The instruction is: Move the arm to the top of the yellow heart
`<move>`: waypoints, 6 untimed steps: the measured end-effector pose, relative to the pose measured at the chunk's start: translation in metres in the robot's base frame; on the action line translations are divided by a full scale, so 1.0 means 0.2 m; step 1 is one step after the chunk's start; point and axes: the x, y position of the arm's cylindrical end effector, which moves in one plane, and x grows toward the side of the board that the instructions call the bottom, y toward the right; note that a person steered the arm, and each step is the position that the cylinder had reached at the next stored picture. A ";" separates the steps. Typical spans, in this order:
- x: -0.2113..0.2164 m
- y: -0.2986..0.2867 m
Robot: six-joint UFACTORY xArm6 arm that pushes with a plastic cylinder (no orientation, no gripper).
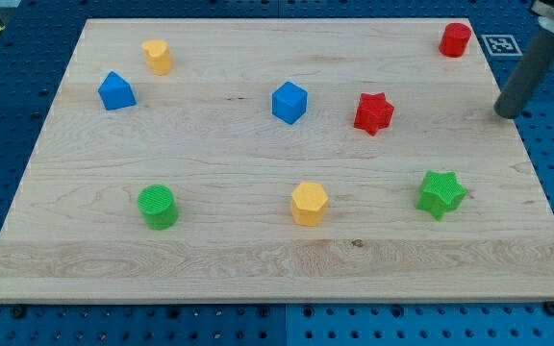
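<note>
Pale wood counter (258,255), visible grain, lit evenly. It lies on a blue pegboard (8,115) with regular holes. Black-and-white marker (499,43) at the view's top right.

red star (373,112) | blue cube (289,102) | green star (440,193) | green cylinder (157,207) | red cylinder (456,39) | wooden board (219,255)
</note>
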 end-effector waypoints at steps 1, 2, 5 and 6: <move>0.00 -0.01; 0.00 -0.01; -0.16 -0.24; -0.21 -0.45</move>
